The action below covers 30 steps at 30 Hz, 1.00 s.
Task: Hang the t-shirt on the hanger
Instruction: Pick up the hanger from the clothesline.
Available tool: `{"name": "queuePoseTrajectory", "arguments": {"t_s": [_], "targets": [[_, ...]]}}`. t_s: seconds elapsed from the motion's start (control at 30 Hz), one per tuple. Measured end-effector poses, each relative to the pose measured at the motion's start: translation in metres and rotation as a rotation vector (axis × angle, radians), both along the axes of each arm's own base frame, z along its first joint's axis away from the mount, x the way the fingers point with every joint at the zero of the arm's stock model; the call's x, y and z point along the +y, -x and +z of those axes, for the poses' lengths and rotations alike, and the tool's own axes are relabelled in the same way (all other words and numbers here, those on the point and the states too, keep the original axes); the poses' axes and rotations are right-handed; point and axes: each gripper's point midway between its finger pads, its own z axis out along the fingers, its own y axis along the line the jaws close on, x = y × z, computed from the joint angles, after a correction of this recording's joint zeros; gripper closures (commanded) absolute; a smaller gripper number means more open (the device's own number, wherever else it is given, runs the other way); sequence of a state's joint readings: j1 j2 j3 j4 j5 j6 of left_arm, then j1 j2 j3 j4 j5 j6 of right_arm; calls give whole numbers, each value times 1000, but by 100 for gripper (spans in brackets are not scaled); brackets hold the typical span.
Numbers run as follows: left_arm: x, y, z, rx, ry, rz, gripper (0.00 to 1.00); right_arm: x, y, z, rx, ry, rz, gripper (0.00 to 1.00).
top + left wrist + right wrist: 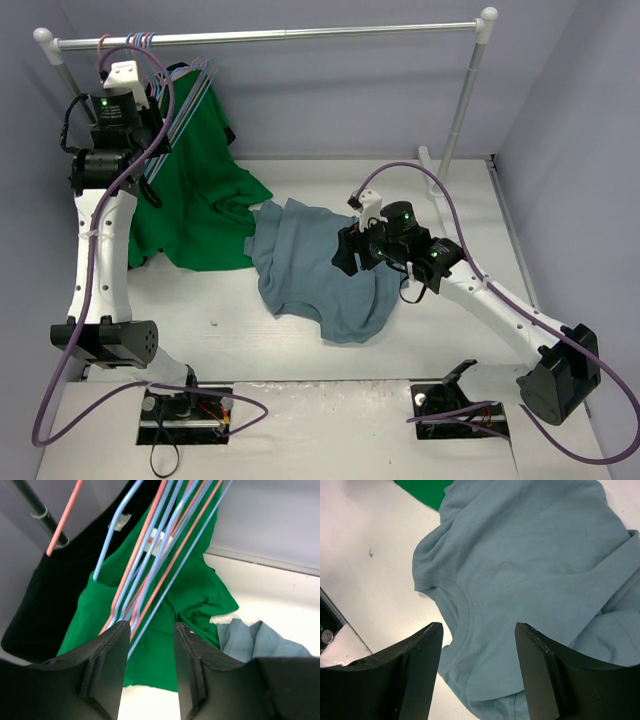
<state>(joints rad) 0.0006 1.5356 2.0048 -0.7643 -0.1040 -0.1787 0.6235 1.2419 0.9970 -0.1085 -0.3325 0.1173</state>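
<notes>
The grey-blue t-shirt (310,275) lies crumpled on the table, its round neck (462,612) facing left in the right wrist view. My right gripper (345,255) hovers well above it, open and empty, its jaws (477,630) straddling the collar area. My left gripper (148,158) is raised to the bunch of wire hangers at the rail's left end. It is open (150,632), and a light-blue hanger wire (172,582) runs down into the gap beside the left finger (107,665) without being clamped. The blue hangers (190,100) hang mixed with pink ones.
A bright green shirt (200,195) hangs from the hangers and drapes onto the table, touching the t-shirt's far left edge. A black garment (40,605) hangs at the left. The metal rail (270,36) spans the back, with its right post (460,110) behind the right arm.
</notes>
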Motion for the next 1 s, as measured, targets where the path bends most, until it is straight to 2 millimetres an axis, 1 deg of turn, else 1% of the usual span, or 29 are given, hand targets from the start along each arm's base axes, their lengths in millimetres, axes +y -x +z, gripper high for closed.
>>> {"name": "queuePoseTrajectory", "arguments": {"t_s": [0.1,0.27,0.37,0.5,0.6,0.63,0.77,1.0], "targets": [[8,-8,0,-6,-13,11,62,1,2,-3,2,3,18,39],[19,-21,-10,13,-37,30,62,0,6,-10,9,10,34,39],[19,-28,-13,21,-44,21,64,1,7,-12,10,12,42,39],[16,-35,-11,10,-42,1,67,0,7,-14,7,16,50,39],[15,-36,-8,1,-40,-10,70,1,7,-13,4,13,53,39],[14,-36,-8,-2,-38,-13,72,1,7,-13,2,12,53,39],[11,-37,-7,-8,-33,-28,75,1,7,-12,0,11,53,39],[8,-40,-10,-2,-25,-46,77,1,7,-13,-1,12,54,39]]}}
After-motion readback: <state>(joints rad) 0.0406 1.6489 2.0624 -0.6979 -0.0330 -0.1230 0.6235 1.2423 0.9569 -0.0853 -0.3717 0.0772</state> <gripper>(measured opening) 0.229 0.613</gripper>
